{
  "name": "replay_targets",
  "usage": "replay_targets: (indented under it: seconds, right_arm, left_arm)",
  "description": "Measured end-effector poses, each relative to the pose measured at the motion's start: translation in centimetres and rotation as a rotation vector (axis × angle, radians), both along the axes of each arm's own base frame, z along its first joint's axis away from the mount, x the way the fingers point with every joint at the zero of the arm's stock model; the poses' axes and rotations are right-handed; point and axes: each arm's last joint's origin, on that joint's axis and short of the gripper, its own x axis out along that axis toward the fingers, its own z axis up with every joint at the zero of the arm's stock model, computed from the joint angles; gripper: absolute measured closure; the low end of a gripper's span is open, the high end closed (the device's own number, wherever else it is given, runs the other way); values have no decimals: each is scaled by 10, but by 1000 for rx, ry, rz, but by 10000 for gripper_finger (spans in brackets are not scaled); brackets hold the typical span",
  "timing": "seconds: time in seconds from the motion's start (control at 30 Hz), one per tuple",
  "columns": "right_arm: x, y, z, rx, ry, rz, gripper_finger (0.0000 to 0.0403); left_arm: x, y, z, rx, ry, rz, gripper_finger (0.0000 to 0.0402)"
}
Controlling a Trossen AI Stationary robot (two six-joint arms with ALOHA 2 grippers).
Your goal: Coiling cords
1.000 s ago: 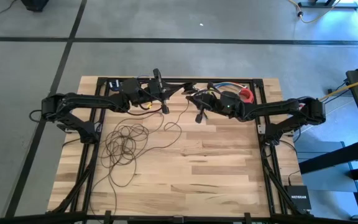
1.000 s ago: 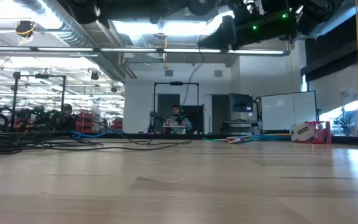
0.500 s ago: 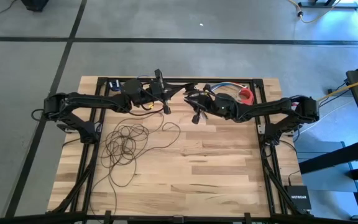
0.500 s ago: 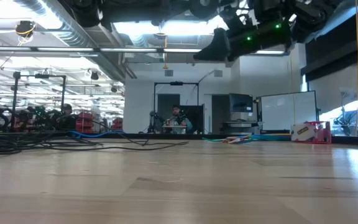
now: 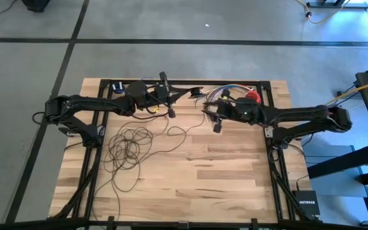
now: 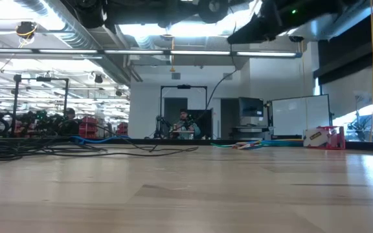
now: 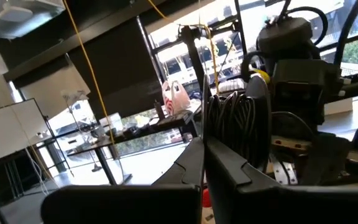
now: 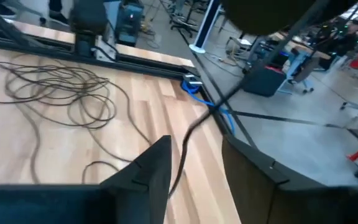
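- We see the cords [image 5: 131, 148] lying in loose loops on the table's [image 5: 222, 172] left side.
- Our left gripper [image 5: 169, 113] is clenched, far centre.
- Our right gripper [image 5: 217, 126] stands released, a strand between its fingers [image 8: 149, 168].

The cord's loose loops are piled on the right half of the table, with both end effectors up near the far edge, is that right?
Not quite: the high view shows the cord piled on the left half of the table. The left end effector and right end effector are indeed up near the far edge.
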Motion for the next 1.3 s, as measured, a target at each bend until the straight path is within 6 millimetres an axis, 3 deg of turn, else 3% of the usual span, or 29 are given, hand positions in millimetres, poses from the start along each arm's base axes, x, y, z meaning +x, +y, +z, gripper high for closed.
replay_targets:
  seconds: [0.2, 0.5, 0.93, 1.3]
  right_arm:
    - [-20, 10, 12, -12, 7, 14, 256]
    - [-47, 21, 55, -23, -291, 92, 256]
    - [-3, 15, 30, -103, -241, 159, 256]
    - [2, 13, 28, -164, -242, 139, 264]
  left_arm:
    - [0, 0, -3, 19, 42, 6, 401]
    - [3, -9, -15, 166, 176, -234, 401]
    - [4, -13, -14, 161, 167, -250, 401]
    - [4, -13, -14, 163, 168, -248, 401]
